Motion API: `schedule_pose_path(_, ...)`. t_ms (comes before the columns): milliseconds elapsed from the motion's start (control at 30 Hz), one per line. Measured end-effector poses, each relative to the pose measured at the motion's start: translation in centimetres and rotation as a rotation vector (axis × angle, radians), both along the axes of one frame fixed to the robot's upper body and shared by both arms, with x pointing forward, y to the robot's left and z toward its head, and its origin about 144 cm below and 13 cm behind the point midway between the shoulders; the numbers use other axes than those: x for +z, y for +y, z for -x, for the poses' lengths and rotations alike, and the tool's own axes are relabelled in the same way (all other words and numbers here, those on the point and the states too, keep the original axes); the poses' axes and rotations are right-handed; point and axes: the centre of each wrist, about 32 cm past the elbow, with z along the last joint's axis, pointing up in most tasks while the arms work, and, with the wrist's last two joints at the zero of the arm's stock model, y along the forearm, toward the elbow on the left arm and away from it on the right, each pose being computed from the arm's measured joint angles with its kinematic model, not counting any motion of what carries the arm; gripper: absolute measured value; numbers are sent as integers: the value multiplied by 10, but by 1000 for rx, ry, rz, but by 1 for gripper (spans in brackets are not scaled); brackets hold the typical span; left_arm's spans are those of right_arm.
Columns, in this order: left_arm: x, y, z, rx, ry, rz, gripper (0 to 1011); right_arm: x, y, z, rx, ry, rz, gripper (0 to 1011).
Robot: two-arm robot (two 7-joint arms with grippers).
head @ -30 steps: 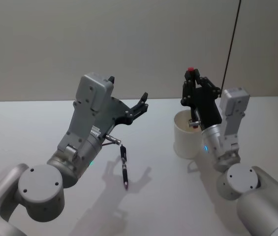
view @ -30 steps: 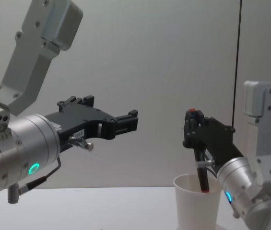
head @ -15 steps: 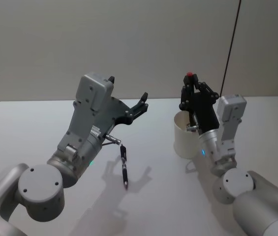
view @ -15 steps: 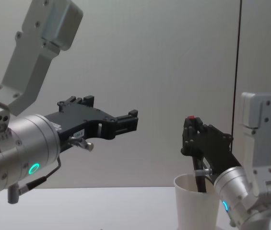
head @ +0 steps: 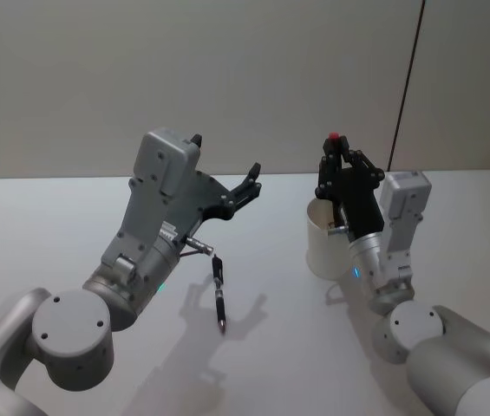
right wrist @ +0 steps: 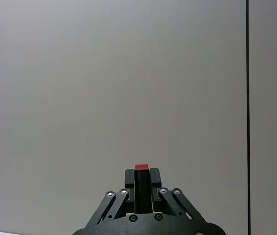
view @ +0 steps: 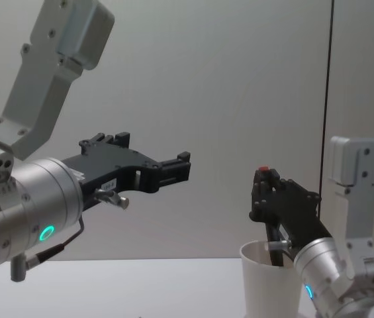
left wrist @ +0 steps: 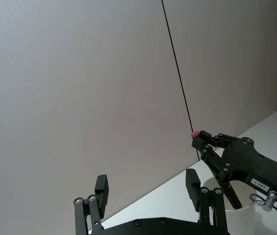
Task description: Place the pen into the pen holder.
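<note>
Left gripper (head: 225, 160): raised above the table (head: 45, 225) on the near left, fingers spread wide apart, holding nothing and touching nothing.

On the table just right of the left arm lay a slim black stick (head: 218, 295), pen-like, its long axis running near to far. It was well apart from the cup.

Right gripper (head: 333, 163): over the pen holder (head: 321, 253), a plain white paper cup standing upright right of centre. The fingers were clamped together on the pen (head: 334, 139).

Pen: close to upright, long axis vertical with a slight lean. The red tip pointed up and stood just proud of the fingertips. The lower shaft ran down through the cup's mouth, inside the rim. Could not tell whether its lower end touched the bottom.

Room: bare table lay all round the cup, on the left, the right and the far side. The table's far edge met a plain grey wall (head: 140, 69), where a dark vertical seam (head: 407, 87) ran behind the right gripper.
</note>
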Motion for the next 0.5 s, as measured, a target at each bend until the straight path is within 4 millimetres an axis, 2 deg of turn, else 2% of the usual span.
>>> schedule_pose_path(133, 0, 0, 0, 0, 0, 0, 1003, -2, 0, 0, -2, 3, 0, 241)
schedule_pose_path(167, 0, 0, 0, 0, 0, 0, 1003, -2, 0, 1, -3, 4, 1, 296)
schedule_pose_path(233, 0, 0, 0, 0, 0, 0, 1003, -3, 0, 1, -3, 7, 1, 330)
schedule_pose_path(467, 0, 0, 0, 0, 0, 0, 1003, -5, -1, 1, -5, 11, 5, 576)
schedule_pose_path(500, 0, 0, 0, 0, 0, 0, 1003, -5, -1, 2, -5, 12, 5, 586)
